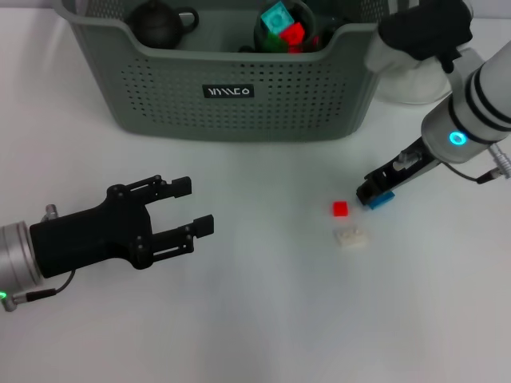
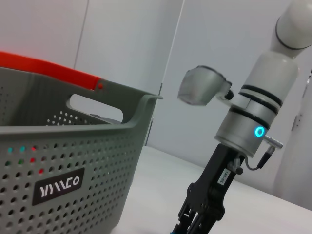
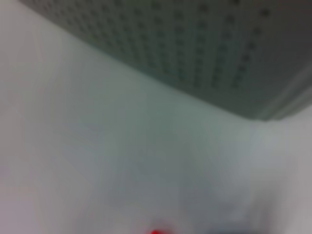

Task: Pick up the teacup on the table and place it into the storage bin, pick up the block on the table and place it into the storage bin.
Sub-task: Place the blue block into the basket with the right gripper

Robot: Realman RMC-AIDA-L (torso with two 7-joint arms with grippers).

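Blue block (image 1: 382,199) sits pinched in my right tool (image 1: 372,197), low on the desk (image 1: 263,319) beside a red block (image 1: 340,209) and a cream one (image 1: 350,237). My left tool (image 1: 196,209) hangs open, empty, well apart. Inside the storage bin (image 1: 231,92) I see a dark teapot (image 1: 160,22) and coloured blocks, partly cut off; the right wrist view is a blur.

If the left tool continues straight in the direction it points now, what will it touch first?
The left tool is open and points across the bare table toward the right arm. Probably the right arm comes first, though depth is unclear.
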